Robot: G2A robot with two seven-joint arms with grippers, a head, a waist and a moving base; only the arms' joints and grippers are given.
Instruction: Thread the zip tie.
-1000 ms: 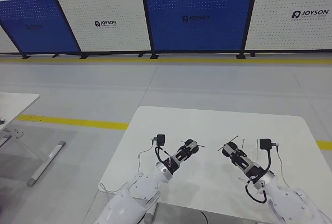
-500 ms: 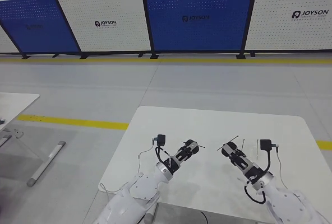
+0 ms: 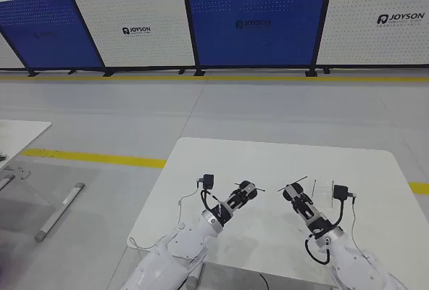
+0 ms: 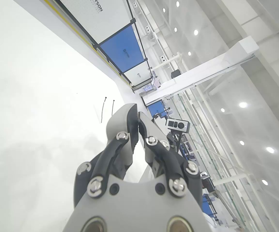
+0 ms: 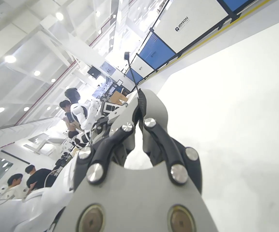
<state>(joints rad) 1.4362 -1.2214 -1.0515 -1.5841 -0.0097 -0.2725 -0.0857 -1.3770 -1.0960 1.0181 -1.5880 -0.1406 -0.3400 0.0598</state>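
Note:
My right gripper (image 3: 292,190) (image 5: 139,97) is shut on a thin black zip tie (image 5: 131,69). Its small square head sticks out beyond the fingertips. From above, that zip tie (image 3: 294,183) crosses the gripper at a slant. My left gripper (image 3: 246,190) (image 4: 137,118) is a short gap away over the white table (image 3: 272,156), jaws pressed together. A second black tie (image 3: 259,189) pokes out on both sides of its tip in the top view. The two grippers point toward each other and do not touch.
Two loose black zip ties (image 3: 314,187) (image 3: 332,186) lie on the table just beyond my right gripper, also seen as zip ties (image 4: 103,108) (image 4: 113,106). The near table edge lies close below both arms. Open tabletop stretches toward the far side.
My right arm has shifted a little toward the left gripper, narrowing the gap. The left arm has stayed where it was.

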